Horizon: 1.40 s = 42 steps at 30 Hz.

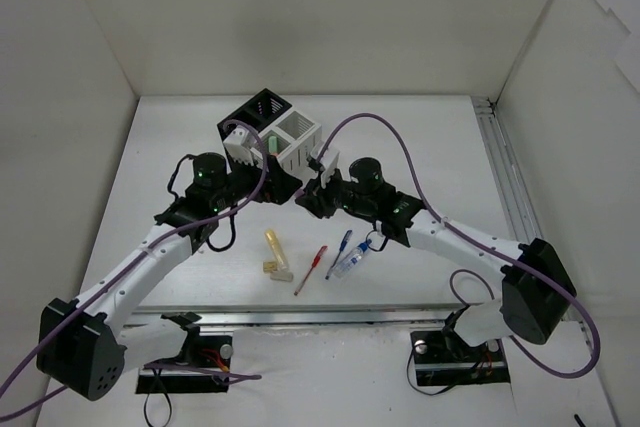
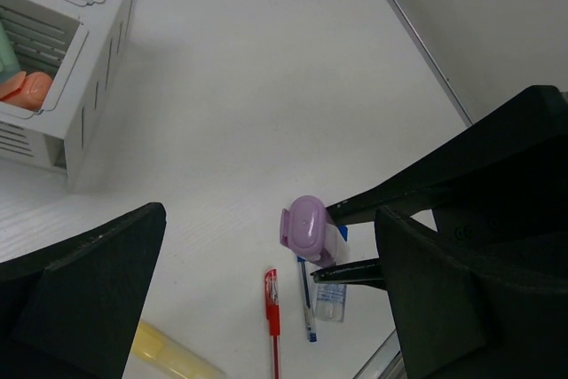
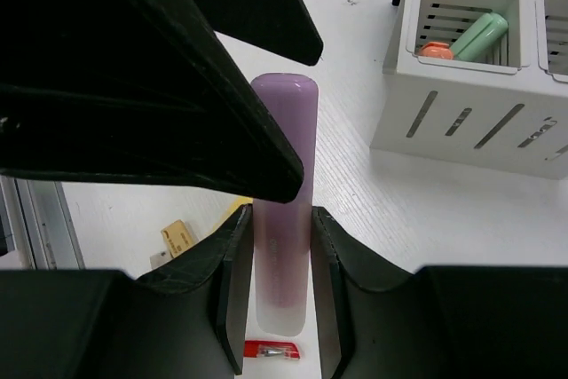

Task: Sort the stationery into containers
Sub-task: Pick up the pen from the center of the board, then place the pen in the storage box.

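Note:
My right gripper [image 3: 280, 224] is shut on a pink marker [image 3: 284, 157] and holds it above the table in front of the white container [image 3: 461, 122]. That container holds a green-capped marker [image 3: 479, 35] and an orange marker [image 3: 435, 49]. My left gripper [image 2: 271, 308] is open, its fingers wide on either side of the pink marker's cap [image 2: 309, 224], not touching it. In the top view both grippers, left [image 1: 283, 187] and right [image 1: 310, 192], meet just before the white container [image 1: 262, 107].
On the table near the front lie a yellow marker [image 1: 275, 245], beige erasers [image 1: 272, 269], a red pen [image 1: 310, 269], a blue pen [image 1: 341, 252] and a clear blue-capped bottle [image 1: 353, 261]. White walls enclose the table on three sides.

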Motion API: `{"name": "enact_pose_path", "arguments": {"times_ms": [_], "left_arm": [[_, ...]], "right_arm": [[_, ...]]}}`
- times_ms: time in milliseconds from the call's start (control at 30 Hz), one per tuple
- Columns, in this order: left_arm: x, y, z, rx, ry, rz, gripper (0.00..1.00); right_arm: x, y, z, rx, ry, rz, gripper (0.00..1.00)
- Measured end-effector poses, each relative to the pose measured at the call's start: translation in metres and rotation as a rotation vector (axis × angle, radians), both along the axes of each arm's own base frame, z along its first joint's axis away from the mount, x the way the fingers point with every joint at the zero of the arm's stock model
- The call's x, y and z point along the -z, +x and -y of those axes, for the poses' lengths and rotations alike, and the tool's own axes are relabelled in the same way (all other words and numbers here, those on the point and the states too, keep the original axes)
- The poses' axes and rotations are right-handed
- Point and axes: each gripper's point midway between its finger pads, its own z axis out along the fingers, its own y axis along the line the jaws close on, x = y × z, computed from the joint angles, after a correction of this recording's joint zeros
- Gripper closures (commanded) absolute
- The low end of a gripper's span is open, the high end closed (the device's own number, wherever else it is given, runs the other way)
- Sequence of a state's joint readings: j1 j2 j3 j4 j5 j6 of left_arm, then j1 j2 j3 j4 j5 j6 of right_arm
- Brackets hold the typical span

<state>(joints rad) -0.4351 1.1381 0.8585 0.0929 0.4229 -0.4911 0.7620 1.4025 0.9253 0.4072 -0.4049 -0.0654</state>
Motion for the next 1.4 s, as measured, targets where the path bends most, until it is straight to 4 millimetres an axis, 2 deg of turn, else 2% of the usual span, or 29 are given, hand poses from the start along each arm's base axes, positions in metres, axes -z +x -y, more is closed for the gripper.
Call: {"name": "enact_pose_path", "arguments": {"times_ms": [67,133,167,233,267,300,333,400,433,500,533,600,633,667,700,733,833,967,1100,1200,1300,1400], "left_arm": [[-0.002,0.0,0.004,0.008,-0.007,0.008,0.0],[-0.003,0.001,0.006,0.01,-0.013,0.013,0.1],[-0.003,0.001,0.008,0.014,-0.015,0.013,0.27],[-0.001,0.003,0.011,0.017,-0.019,0.008,0.42],[0.001,0.004,0.012,0.022,-0.018,0.004,0.53],[0.002,0.004,0.013,0.026,-0.019,0.001,0.57],[0.003,0.005,0.016,0.036,-0.023,0.0,0.67],[-0.001,0.005,0.021,0.059,-0.037,0.007,0.76],[-0.003,0.006,0.024,0.071,-0.044,0.014,0.86],[-0.007,0.005,0.029,0.09,-0.061,0.02,0.99],[-0.008,0.005,0.03,0.094,-0.063,0.024,1.0],[-0.007,0.007,0.031,0.098,-0.065,0.023,1.0],[-0.006,0.007,0.032,0.098,-0.063,0.022,1.0],[-0.005,0.008,0.032,0.096,-0.062,0.02,1.0],[-0.004,0.008,0.031,0.095,-0.057,0.021,1.0],[-0.003,0.01,0.031,0.09,-0.048,0.023,1.0],[-0.003,0.017,0.024,0.049,-0.005,0.039,1.0],[-0.028,0.043,0.004,-0.072,0.075,0.142,1.0],[-0.062,0.074,-0.03,-0.214,0.134,0.257,1.0],[-0.074,0.101,-0.05,-0.283,0.177,0.306,1.0],[-0.066,0.13,-0.062,-0.321,0.223,0.308,1.0],[-0.044,0.155,-0.067,-0.323,0.261,0.268,1.0]], "right_arm": [[0.001,0.0,-0.001,0.014,0.008,-0.017,1.0],[0.001,0.001,-0.002,0.025,0.021,-0.033,1.0],[0.0,0.002,-0.003,0.029,0.031,-0.039,1.0],[-0.004,0.002,-0.005,0.033,0.05,-0.04,1.0],[-0.006,0.004,-0.006,0.04,0.061,-0.039,1.0],[-0.009,0.005,-0.006,0.049,0.071,-0.038,1.0],[-0.009,0.006,-0.006,0.059,0.077,-0.039,1.0],[-0.009,0.009,-0.005,0.079,0.082,-0.047,1.0],[-0.009,0.01,-0.005,0.087,0.085,-0.046,1.0],[-0.009,0.012,-0.006,0.095,0.088,-0.045,1.0],[-0.009,0.013,-0.006,0.102,0.089,-0.043,0.99],[-0.008,0.015,-0.006,0.112,0.09,-0.041,0.82],[-0.008,0.016,-0.006,0.116,0.09,-0.042,0.68],[-0.007,0.016,-0.006,0.121,0.089,-0.045,0.39],[-0.006,0.017,-0.006,0.129,0.094,-0.053,0.26],[-0.007,0.018,-0.005,0.141,0.095,-0.052,0.04],[-0.01,0.025,-0.001,0.192,0.096,-0.037,0.02],[-0.014,0.036,0.02,0.317,0.081,-0.031,0.02],[-0.022,0.048,0.061,0.47,0.069,-0.024,0.02],[-0.023,0.054,0.092,0.574,0.058,-0.019,0.02],[-0.018,0.054,0.116,0.65,0.031,-0.026,0.02],[-0.012,0.05,0.13,0.687,0.006,-0.036,0.02]]}}
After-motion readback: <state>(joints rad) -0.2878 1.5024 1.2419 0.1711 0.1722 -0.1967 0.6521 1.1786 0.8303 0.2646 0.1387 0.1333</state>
